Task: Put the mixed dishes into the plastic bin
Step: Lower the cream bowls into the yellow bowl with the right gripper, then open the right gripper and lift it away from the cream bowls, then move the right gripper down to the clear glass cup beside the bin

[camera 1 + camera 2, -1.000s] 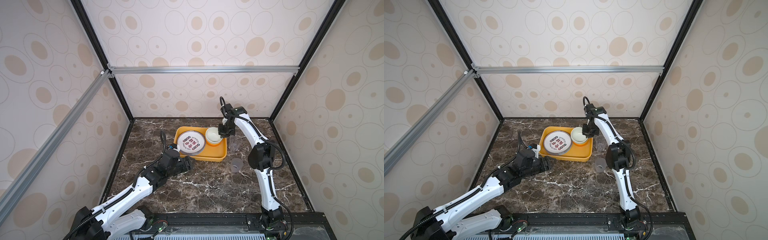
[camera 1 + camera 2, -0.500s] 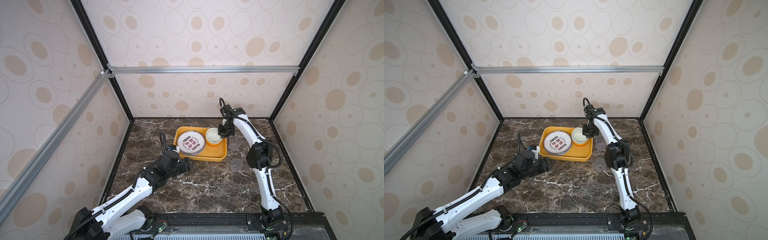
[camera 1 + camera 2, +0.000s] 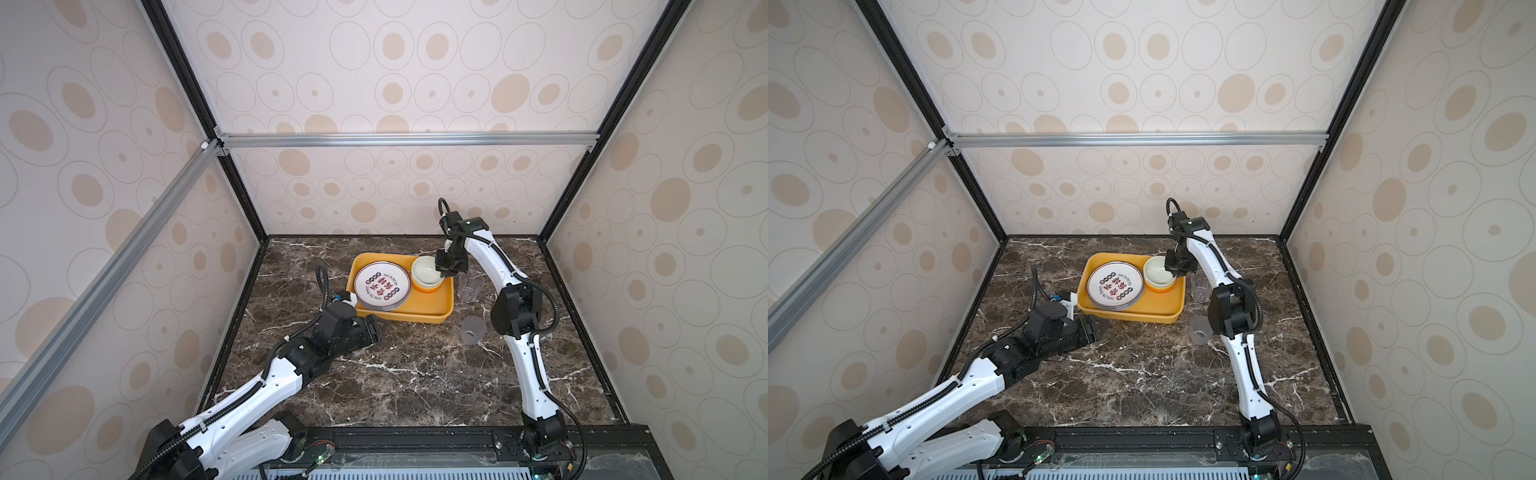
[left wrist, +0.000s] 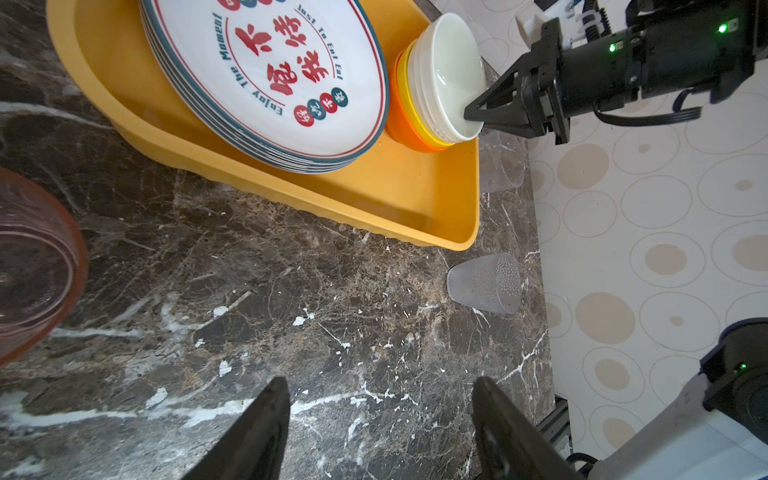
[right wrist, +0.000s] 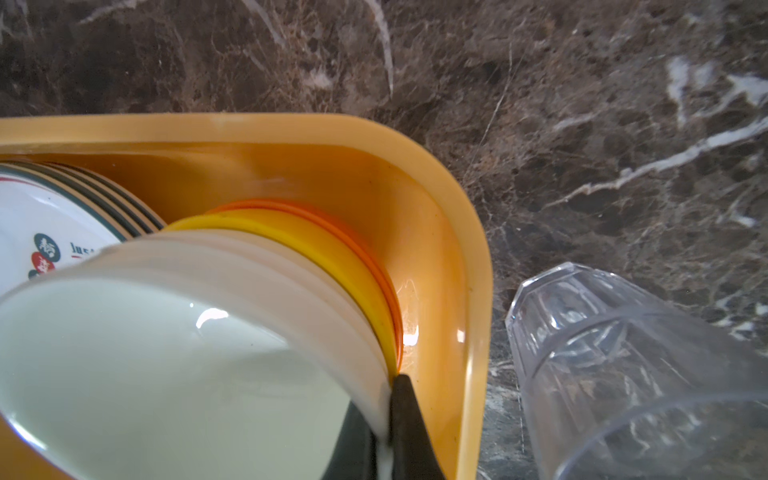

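Observation:
The mustard-yellow plastic bin [image 3: 419, 319] [image 3: 1142, 318] stands mid-table and holds a stack of white plates [image 3: 382, 286] [image 4: 286, 70] with red characters. Beside the plates, an off-white bowl [image 3: 426, 270] [image 5: 166, 365] is nested in a yellow bowl [image 5: 324, 249] and an orange one. My right gripper [image 3: 445, 270] [image 5: 384, 399] is shut on the off-white bowl's rim, one finger inside and one outside. My left gripper [image 3: 376, 328] [image 4: 379, 382] hovers low just in front of the bin's near-left corner, open and empty.
A clear cup [image 3: 469, 287] [image 5: 623, 365] stands right of the bin. A greyish cup [image 3: 473, 330] [image 4: 486, 282] sits upright off its near-right corner. A pinkish cup [image 4: 33, 262] shows beside the left gripper in the left wrist view. Walls enclose the marble table.
The right arm's elbow has shifted slightly left. The bowl stack and the left arm have not visibly moved.

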Tool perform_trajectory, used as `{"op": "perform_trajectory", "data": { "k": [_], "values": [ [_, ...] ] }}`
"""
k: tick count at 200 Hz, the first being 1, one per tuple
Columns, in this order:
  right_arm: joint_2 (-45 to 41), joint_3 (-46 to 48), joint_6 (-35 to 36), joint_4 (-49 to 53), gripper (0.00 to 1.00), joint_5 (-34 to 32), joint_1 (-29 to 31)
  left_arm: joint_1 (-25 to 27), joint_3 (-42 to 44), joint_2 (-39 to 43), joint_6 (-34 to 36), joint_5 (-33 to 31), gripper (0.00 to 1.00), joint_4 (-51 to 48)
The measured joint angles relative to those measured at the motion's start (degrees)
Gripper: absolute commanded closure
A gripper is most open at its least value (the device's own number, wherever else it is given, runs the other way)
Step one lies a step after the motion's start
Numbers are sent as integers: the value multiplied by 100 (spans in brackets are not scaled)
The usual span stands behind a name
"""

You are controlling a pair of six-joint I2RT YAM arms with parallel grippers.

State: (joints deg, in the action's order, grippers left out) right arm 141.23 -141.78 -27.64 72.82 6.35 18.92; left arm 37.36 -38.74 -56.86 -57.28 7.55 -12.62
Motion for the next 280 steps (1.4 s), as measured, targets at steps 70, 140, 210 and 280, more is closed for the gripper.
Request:
{"op": "perform_trajectory", "data": {
  "k": [70, 140, 210, 280],
  "values": [
    [0, -105, -42, -9, 78, 63, -2, 0, 39, 22, -13, 0, 31, -9],
    [-662, 518, -15, -74, 72, 44, -2, -2, 57, 90, -13, 35, 31, -9],
    [-2662, 2555, 15, -664, 69, 11, -2, -4, -17, 11, 199, 267, 30, -24],
    [-4162, 4583, 48, -1180, 63, -42, -2, -4, -280, -538, 501, 723, 30, -7]
  ]
}}
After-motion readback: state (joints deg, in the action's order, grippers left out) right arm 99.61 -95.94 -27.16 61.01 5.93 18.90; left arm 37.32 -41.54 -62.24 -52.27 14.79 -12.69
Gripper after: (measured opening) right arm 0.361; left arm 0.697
